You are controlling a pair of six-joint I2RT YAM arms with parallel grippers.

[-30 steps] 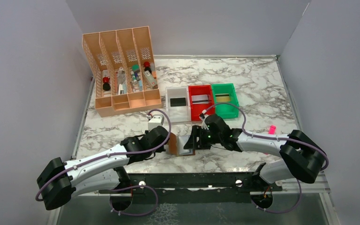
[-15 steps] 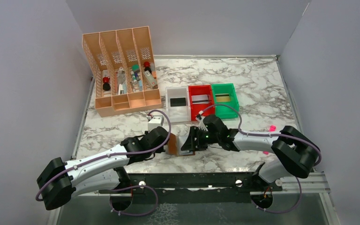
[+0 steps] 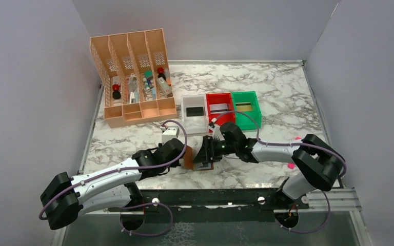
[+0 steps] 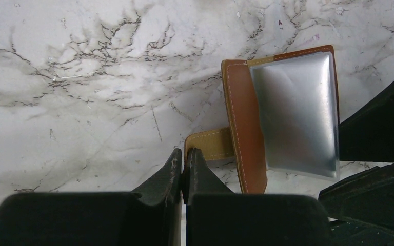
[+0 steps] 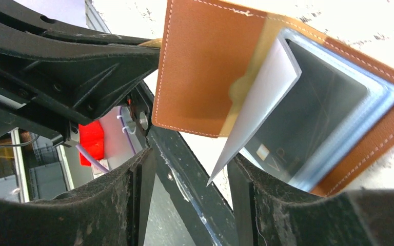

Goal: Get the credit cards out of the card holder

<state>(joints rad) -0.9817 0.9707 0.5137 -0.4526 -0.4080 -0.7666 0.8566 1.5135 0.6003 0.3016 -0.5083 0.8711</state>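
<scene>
Centre frame, my left gripper [image 4: 183, 156] clenches the holder [image 4: 244, 133] strap [image 4: 210, 144]; right gripper [image 5: 191, 171] jaws released, straddling a sleeve [image 5: 259, 97].

On the marbled stone surface [image 3: 277, 87], the brown leather-like folding card holder [image 4: 242, 123] lies open between my left tool [image 4: 183, 159] and my right tool [image 5: 191, 165], with the white plastic bin [image 3: 194, 122], red plastic bin [image 3: 219, 119] and green plastic bin [image 3: 246, 117] side by side behind it, and the peach slotted plastic rack [image 3: 133, 110] farther back to the left.

Peach organizer [image 3: 133, 110], white bin [image 3: 194, 126], red bin [image 3: 219, 96] (green bin [image 3: 246, 94] alongside).
</scene>
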